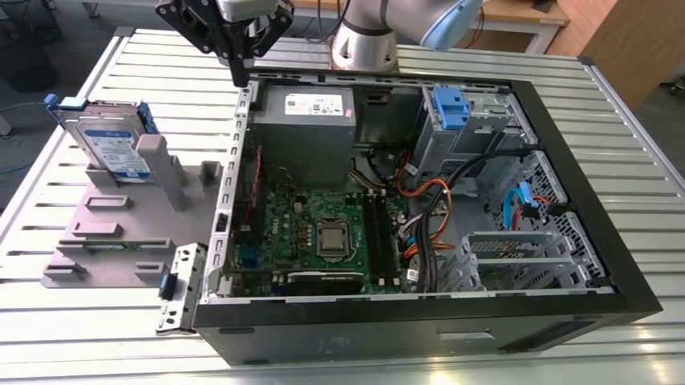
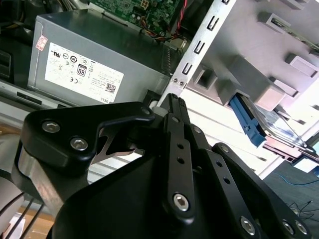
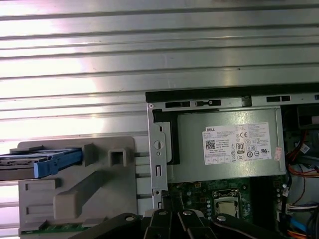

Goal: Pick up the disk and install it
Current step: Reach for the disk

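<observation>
The disk (image 1: 112, 148), a silver drive with a white-and-blue label and a blue carrier frame, stands on edge in a grey fixture (image 1: 128, 220) on the exterior view's left, beside the open computer case (image 1: 428, 321). Both wrist views show it as a blue-edged slab (image 2: 249, 123) (image 3: 42, 163) resting in that fixture. My gripper (image 1: 237, 76) hangs above the case's back left corner, apart from the disk and toward the exterior view's right of it. Its black fingers (image 2: 173, 107) are shut together with nothing between them.
Inside the case lie a grey power supply (image 1: 308, 120), the green motherboard (image 1: 321, 233), loose cables (image 1: 450, 192), a blue drive latch (image 1: 450, 108) and a metal drive cage (image 1: 514, 257). The arm's base (image 1: 364, 44) stands behind. A slatted metal table (image 1: 64, 321) carries everything.
</observation>
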### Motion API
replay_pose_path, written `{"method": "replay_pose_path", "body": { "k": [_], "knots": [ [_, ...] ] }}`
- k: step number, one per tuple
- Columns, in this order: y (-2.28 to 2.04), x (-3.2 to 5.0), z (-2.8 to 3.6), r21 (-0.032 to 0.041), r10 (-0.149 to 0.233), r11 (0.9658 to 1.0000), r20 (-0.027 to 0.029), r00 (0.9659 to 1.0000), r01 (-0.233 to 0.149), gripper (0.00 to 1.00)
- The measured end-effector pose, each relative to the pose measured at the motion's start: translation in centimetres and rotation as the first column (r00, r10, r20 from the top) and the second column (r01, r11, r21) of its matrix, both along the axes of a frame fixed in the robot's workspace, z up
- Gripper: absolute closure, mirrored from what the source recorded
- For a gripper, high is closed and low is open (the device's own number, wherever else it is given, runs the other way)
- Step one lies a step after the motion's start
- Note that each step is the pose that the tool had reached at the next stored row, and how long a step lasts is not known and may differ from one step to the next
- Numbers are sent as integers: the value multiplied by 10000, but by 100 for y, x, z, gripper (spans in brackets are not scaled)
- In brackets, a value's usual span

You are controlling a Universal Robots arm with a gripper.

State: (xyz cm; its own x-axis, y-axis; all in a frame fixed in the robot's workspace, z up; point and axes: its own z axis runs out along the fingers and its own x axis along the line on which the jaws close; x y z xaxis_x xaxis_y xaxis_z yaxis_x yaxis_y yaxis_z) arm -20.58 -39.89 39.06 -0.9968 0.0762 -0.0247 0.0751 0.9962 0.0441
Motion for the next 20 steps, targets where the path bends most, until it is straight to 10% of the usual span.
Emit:
{"method": "replay_pose_path", "body": {
  "k": [20],
  "knots": [
    [0,-47,0,0,0,10000,0,10000,0,89]
  ]
}}
